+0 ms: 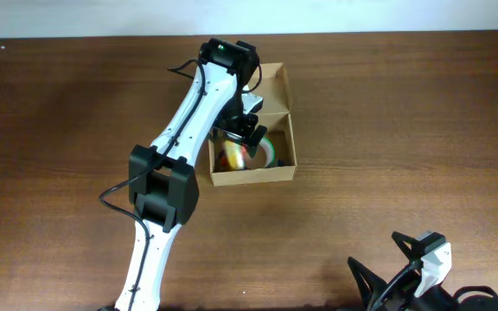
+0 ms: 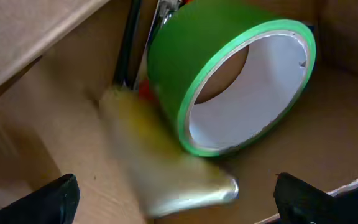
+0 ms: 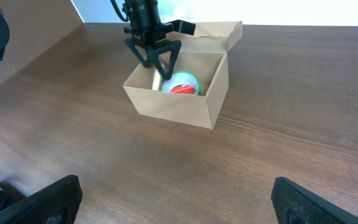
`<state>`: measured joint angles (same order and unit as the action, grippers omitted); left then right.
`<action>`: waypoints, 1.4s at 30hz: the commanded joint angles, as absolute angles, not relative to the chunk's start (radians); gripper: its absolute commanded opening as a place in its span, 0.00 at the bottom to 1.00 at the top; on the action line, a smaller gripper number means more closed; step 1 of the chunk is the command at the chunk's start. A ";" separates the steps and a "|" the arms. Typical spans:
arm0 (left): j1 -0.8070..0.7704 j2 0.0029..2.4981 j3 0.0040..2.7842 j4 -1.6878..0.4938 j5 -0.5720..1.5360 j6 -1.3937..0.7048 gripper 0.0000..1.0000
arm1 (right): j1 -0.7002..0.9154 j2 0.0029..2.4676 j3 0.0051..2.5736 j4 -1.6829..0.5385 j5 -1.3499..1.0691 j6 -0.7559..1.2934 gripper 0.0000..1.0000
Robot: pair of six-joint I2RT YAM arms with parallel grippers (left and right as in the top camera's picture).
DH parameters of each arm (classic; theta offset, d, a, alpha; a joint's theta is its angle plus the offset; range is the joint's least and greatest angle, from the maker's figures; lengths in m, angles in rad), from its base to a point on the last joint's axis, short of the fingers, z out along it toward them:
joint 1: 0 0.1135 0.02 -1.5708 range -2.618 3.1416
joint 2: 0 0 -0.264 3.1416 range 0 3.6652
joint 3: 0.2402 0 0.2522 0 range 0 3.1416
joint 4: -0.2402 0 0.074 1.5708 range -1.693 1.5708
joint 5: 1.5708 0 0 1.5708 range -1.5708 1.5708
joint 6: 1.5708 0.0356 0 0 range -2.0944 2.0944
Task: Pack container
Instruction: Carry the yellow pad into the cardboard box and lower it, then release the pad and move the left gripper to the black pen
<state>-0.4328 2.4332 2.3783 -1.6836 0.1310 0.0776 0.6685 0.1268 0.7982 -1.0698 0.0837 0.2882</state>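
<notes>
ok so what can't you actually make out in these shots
- Yellowish item, left wrist: motion-blurred, so it cannot be identified.
- Red item, right wrist: too small to tell what it is. In the left wrist view the green tape roll hides most of it.
- Container interior, overhead: the left gripper and its arm cover part of it.
- Right gripper, right wrist: only the fingertips show at the bottom edge.
</notes>
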 commanded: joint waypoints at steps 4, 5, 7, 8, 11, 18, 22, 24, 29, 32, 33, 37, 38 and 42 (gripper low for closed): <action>-0.434 2.411 2.370 -1.688 0.123 0.083 1.00 | 0.674 0.119 0.794 -1.067 0.082 0.296 0.99; -0.434 2.411 2.370 -1.687 0.123 0.083 1.00 | 0.674 0.119 0.794 -1.067 0.082 0.296 0.99; -0.434 2.407 2.374 -1.688 0.122 0.083 0.99 | 0.674 0.119 0.794 -1.067 0.082 0.296 0.99; -0.434 2.403 2.377 -1.688 0.119 0.083 1.00 | 0.674 0.119 0.794 -1.067 0.082 0.296 0.99; -0.433 2.369 2.401 -1.688 0.081 0.075 1.00 | 0.674 0.119 0.794 -1.067 0.082 0.296 0.99; -0.386 2.157 2.458 -1.688 -0.003 0.064 1.00 | 0.674 0.119 0.794 -1.067 0.082 0.296 0.99; -0.290 2.012 2.442 -1.687 -0.022 0.023 1.00 | 0.674 0.119 0.794 -1.067 0.082 0.296 0.99; -0.221 1.938 2.395 -1.688 -0.015 0.010 1.00 | 0.674 0.119 0.794 -1.067 0.082 0.296 0.99; -0.068 1.743 2.082 -1.681 0.001 0.011 1.00 | 0.674 0.119 0.794 -1.067 0.082 0.296 0.99; -0.025 1.656 1.850 -1.563 0.023 0.010 1.00 | 0.674 0.119 0.794 -1.067 0.082 0.296 0.99; -0.018 1.634 1.768 -1.498 0.028 0.010 1.00 | 0.674 0.119 0.794 -1.067 0.082 0.296 0.99; -0.013 1.613 1.529 -1.258 0.093 0.008 1.00 | 0.674 0.119 0.794 -1.067 0.082 0.296 0.99; -0.012 1.621 1.477 -1.193 0.100 -0.015 1.00 | 0.674 0.119 0.794 -1.067 0.082 0.296 0.99; -0.013 1.664 1.337 -0.969 0.157 -0.043 1.00 | 0.674 0.119 0.794 -1.067 0.082 0.296 0.99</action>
